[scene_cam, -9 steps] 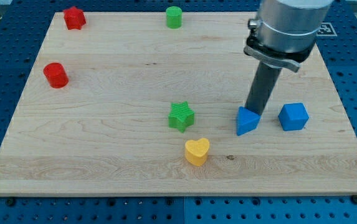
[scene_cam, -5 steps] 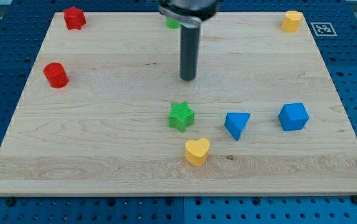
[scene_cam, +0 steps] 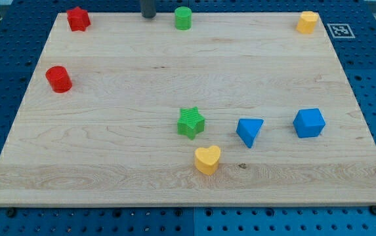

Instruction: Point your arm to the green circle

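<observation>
Green circle (scene_cam: 183, 18) at board's top edge, my tip (scene_cam: 148, 16) upright just left of it, no claw visible

Robotics lab: blue pegboard bench (scene_cam: 371, 98), fiducial marker (scene_cam: 340, 30).

Only a short stub of my straight dark grey rod shows, cut off by the frame's edge at twelve o'clock. It reads as a plain, smooth cylinder with a matte finish, uniform in colour, slightly lighter down one side. My tip (scene_cam: 148, 17) ends bluntly, flat across. No cables, screws or markings can be made out on it, and the arm's body is out of frame.
</observation>
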You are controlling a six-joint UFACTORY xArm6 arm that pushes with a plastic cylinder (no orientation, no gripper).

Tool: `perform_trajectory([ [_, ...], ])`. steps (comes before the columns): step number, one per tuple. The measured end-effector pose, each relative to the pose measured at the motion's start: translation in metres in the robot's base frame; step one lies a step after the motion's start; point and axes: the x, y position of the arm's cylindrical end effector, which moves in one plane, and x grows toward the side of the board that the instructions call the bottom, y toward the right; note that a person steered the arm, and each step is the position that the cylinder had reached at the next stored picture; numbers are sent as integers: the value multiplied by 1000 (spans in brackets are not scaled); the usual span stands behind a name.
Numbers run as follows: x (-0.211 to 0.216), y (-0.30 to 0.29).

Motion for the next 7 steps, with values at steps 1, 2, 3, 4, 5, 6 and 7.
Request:
perform_trajectory([
  [1,0,37],
  [2,0,66],
  [3,1,71],
  [4,1,80],
  [5,1,103],
  [6,1,107],
  [7,4,107],
])
